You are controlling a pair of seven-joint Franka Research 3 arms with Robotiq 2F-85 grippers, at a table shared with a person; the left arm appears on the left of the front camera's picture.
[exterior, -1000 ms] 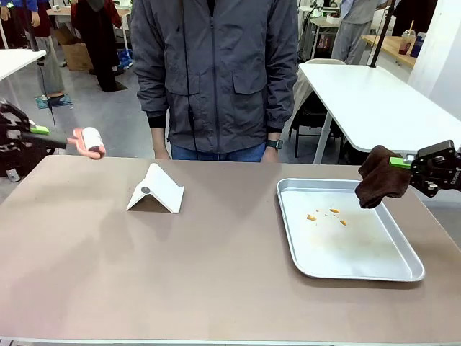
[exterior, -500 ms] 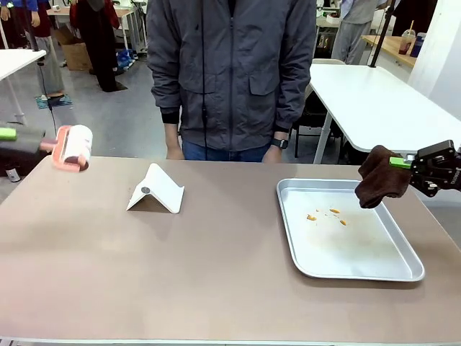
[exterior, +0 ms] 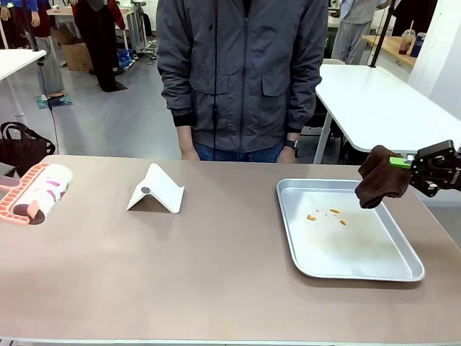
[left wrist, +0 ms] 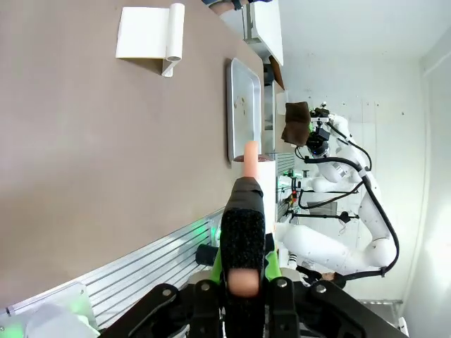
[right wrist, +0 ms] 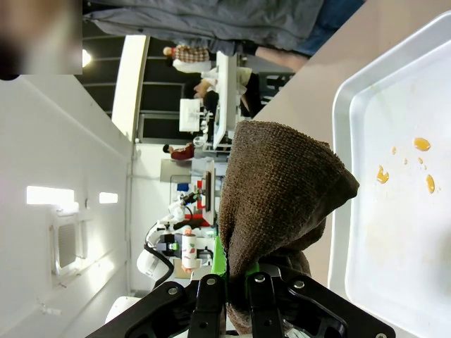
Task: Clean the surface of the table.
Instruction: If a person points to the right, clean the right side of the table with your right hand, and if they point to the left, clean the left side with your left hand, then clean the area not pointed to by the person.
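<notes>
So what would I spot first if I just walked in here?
Probably the pink lint roller at the left edge of the table, and the brown cloth pinched in the right arm's jaws by the far right corner of the silver tray. Orange bits dot the tray, and a white folded stand sits between.

The table [exterior: 216, 267] is a large rectangle with a smooth, matte taupe-brown top and a thin pale edge. In the front view it lies flat and level across the whole lower half of the frame. Its far edge runs straight across at about mid-height, and its near pale edge shows along the bottom. The bare middle of the top has an even colour with a faint soft sheen. In the left wrist view the same brown surface [left wrist: 91, 162] covers the left side of the frame, turned sideways.
</notes>
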